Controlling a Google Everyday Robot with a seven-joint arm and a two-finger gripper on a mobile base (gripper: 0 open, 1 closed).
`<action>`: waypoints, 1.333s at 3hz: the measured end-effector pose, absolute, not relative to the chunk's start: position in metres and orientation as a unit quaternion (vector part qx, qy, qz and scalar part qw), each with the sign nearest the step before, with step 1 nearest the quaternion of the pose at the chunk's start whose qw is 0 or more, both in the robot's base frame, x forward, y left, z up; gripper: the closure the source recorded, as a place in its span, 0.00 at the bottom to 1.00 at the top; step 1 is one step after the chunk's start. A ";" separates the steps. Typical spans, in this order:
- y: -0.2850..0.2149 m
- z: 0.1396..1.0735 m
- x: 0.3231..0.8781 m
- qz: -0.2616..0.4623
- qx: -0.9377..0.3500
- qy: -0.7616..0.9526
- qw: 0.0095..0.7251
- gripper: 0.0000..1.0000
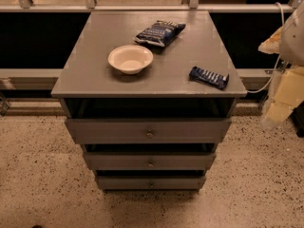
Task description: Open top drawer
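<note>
The grey cabinet (pixel 85 75) fills the middle of the view. Directly beneath its top lies the top drawer (pixel 109 129), judged stiff, fairly heavy and likely to slide straight out. To the cabinet's right, well apart, the gripper (pixel 280 101) is held well above drawer height; whether it is open cannot be told. Hold is best taken at the small, probably slippery metal knob (pixel 149 134) at the drawer front's centre.

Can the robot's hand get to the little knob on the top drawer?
Probably yes. The hand is off to the right of the cabinet, and nothing stands in front of the knob of the top drawer. The bowl, bag and bar sit on top, out of the way.
</note>
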State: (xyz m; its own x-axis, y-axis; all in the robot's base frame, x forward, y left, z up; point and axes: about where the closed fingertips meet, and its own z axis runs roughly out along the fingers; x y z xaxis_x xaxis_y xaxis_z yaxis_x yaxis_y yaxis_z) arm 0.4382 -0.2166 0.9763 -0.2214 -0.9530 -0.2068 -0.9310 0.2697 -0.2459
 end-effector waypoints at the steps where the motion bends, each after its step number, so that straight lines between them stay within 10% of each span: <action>1: -0.217 0.978 0.438 -0.036 -0.606 0.779 0.160 0.00; 4: -0.192 0.934 0.407 -0.031 -0.626 0.746 0.224 0.00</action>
